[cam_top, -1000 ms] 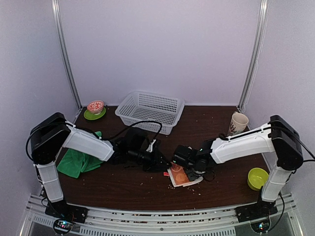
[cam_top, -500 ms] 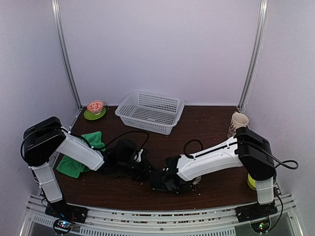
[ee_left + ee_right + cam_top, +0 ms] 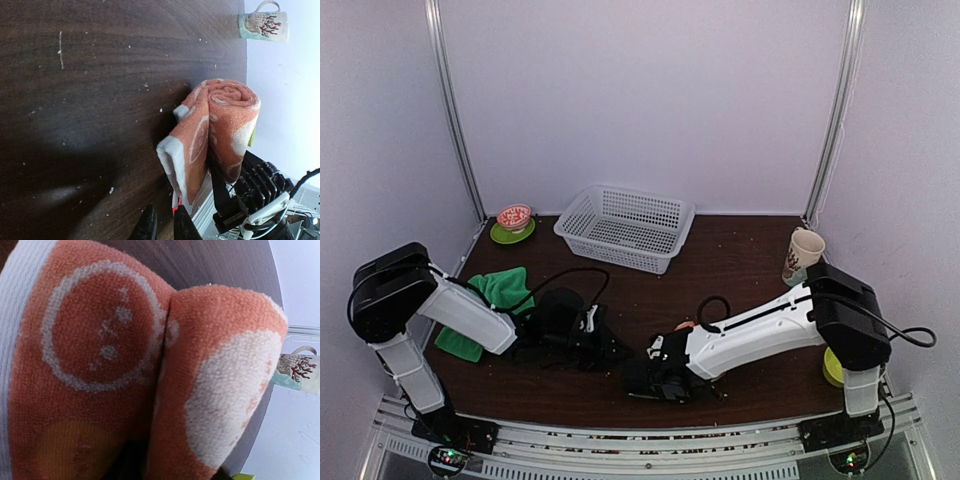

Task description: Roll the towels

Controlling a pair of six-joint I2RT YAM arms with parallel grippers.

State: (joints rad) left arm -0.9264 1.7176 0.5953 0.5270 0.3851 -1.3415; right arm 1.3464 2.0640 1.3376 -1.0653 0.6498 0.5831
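The orange towel with white prints is wound into a loose roll and held up off the table. Its white-edged flap hangs down to my left gripper, whose nearly closed jaws are just by the flap's corner, not yet pinching it. One black finger of my right gripper sits between flap and roll; the towel fills the right wrist view and hides the jaws. From above only a sliver of orange shows behind the right arm. The green towel lies crumpled at the left, behind the left arm.
A white basket stands at the back middle. A printed mug is at the back right and a lime bowl sits behind the right arm's base. A small bowl on a green saucer is at the back left. Crumbs dot the dark table.
My right arm swung left and toward the front edge, turning the flat orange towel into a roll. My left gripper drew back to the left. The green towel is more exposed.
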